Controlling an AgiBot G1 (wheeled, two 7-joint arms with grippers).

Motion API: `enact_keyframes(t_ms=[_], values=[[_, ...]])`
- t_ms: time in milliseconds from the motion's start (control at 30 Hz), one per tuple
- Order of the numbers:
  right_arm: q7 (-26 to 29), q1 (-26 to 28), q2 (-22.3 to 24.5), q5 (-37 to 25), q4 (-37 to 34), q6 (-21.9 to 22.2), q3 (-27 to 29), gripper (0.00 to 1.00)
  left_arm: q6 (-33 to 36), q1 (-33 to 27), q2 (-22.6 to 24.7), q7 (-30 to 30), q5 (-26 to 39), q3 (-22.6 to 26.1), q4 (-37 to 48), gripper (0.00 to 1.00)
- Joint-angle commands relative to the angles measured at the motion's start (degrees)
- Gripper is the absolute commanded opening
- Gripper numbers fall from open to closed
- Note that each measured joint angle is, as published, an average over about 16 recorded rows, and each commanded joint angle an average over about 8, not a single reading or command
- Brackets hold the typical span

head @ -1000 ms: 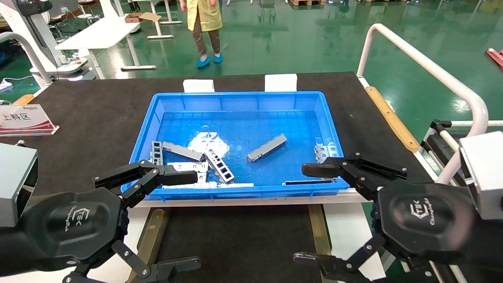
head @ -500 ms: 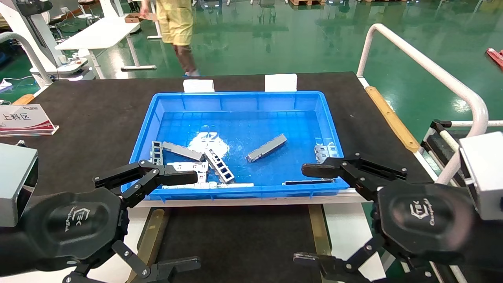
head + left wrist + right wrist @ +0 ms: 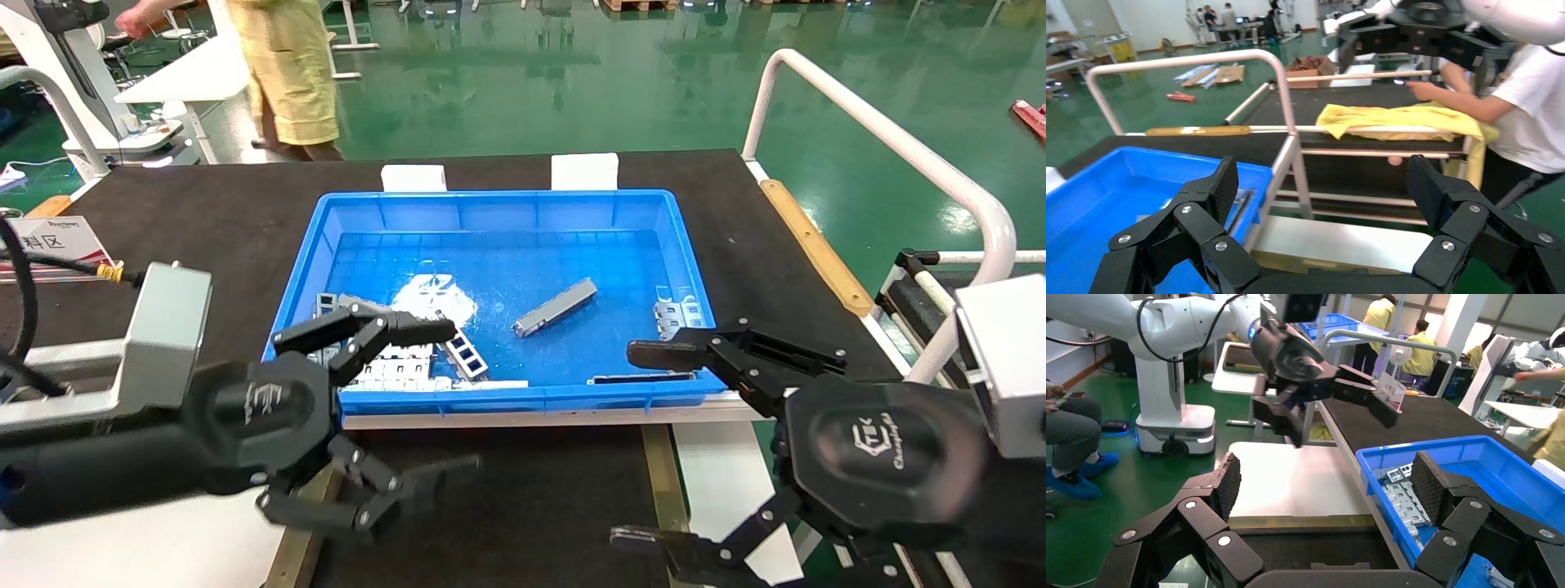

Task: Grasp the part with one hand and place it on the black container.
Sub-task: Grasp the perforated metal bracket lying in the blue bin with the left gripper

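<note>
Several slim silver-grey parts lie in the blue crate (image 3: 498, 212). One plain part (image 3: 556, 306) lies alone at the crate's middle. One with cut-outs (image 3: 464, 355) lies near the front wall. The black container (image 3: 507, 490) with brass rails (image 3: 660, 474) sits in front of the crate. My left gripper (image 3: 466, 396) is open and empty over the crate's front left corner and the container's left side. My right gripper (image 3: 621, 445) is open and empty at the crate's front right corner. The left gripper also shows in the right wrist view (image 3: 1321, 398).
Wider pale plates (image 3: 1407, 496) lie at the crate's front left. A white sign (image 3: 49, 241) stands at the far left of the table mat (image 3: 204, 220). A white rail (image 3: 891, 147) runs along the right. A person in yellow (image 3: 286, 73) stands behind the table.
My left gripper has come down and moved forward and right, over the crate's front left corner. The right gripper has not moved. The person behind has walked left.
</note>
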Motion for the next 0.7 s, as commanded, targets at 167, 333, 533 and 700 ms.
enact_keyframes(t_ms=[167,333,533,700], values=[[-0.02,0.01,0.01,0.02,-0.01,0.00,-0.03,1.00,-1.72,-1.49,1.99,0.44,1.96,0.83,1.48,1.00],[-0.03,0.02,0.02,0.03,-0.01,0.01,-0.05,1.00,-3.18,-3.80,5.26,1.33,4.70,2.41,4.28,1.00],[-0.04,0.02,0.03,0.05,-0.01,0.02,-0.08,1.00,-5.83,-7.19,10.46,3.00,8.66,4.61,9.62,1.00],[-0.05,0.03,0.04,0.07,-0.01,0.03,-0.10,1.00,-8.65,-9.74,15.32,5.56,11.67,6.10,15.16,1.00]])
